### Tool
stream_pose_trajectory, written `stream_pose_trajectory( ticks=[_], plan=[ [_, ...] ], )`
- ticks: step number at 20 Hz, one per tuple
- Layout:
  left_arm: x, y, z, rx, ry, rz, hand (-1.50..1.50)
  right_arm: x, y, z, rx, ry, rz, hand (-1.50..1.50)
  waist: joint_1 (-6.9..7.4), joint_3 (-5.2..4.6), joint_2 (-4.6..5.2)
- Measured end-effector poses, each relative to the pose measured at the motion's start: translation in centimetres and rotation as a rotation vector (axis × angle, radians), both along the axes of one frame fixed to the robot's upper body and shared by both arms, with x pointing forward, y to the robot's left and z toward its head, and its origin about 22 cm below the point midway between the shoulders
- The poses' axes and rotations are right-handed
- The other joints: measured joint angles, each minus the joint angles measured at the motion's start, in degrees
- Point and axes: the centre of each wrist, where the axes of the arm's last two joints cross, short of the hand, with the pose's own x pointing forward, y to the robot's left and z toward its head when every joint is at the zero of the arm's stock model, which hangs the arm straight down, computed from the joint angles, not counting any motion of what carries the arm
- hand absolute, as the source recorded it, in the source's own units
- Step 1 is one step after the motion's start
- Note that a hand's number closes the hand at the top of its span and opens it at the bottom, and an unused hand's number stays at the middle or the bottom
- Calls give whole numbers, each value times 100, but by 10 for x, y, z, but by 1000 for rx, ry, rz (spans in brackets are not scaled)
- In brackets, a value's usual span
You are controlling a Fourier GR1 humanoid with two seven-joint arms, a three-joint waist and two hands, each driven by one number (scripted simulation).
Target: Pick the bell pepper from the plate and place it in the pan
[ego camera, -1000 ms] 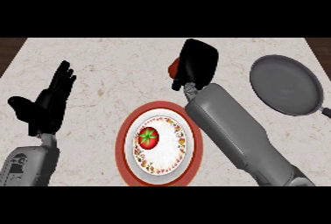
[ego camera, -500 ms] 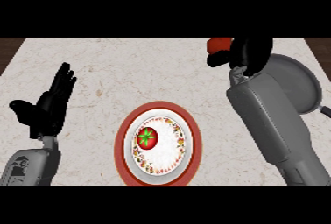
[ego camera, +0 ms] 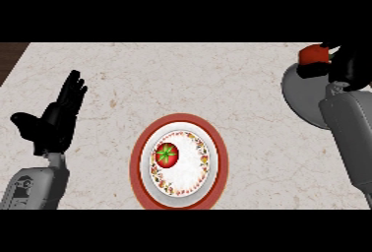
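We log the pan [ego camera: 303,98] at the frame's right edge and the plate [ego camera: 178,167] at lower centre, a tomato [ego camera: 166,155] on it. Right hand [ego camera: 349,66], upper right, has fingers curled round the red bell pepper [ego camera: 314,54] above the pan. Left hand [ego camera: 54,118] rests at left, fingers straight and together.

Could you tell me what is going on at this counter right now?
The right hand is curled round a red bell pepper and holds it over the far part of the grey pan at the counter's right side. A red-rimmed plate sits in the middle with a tomato on it. The left hand rests open at the left, fingers up.
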Motion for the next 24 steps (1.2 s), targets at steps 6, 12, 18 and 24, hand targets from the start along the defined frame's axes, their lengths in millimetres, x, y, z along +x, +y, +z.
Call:
stream_pose_trajectory(
  ticks=[6,12,18,24],
  plan=[
    [-1,-3,-4,4,-1,-13,0,1,-73,-28,-87,39,-98,150,88,6,38],
    [3,-13,0,0,-11,-31,0,-12,-125,-57,-67,37,-138,150,172,15,72],
    [6,-15,3,-3,-20,-37,0,-21,-142,-74,136,70,-105,-150,232,30,108],
    [8,-18,5,2,-17,-48,0,-29,-152,-87,338,94,-11,-150,273,35,128]
  ],
)
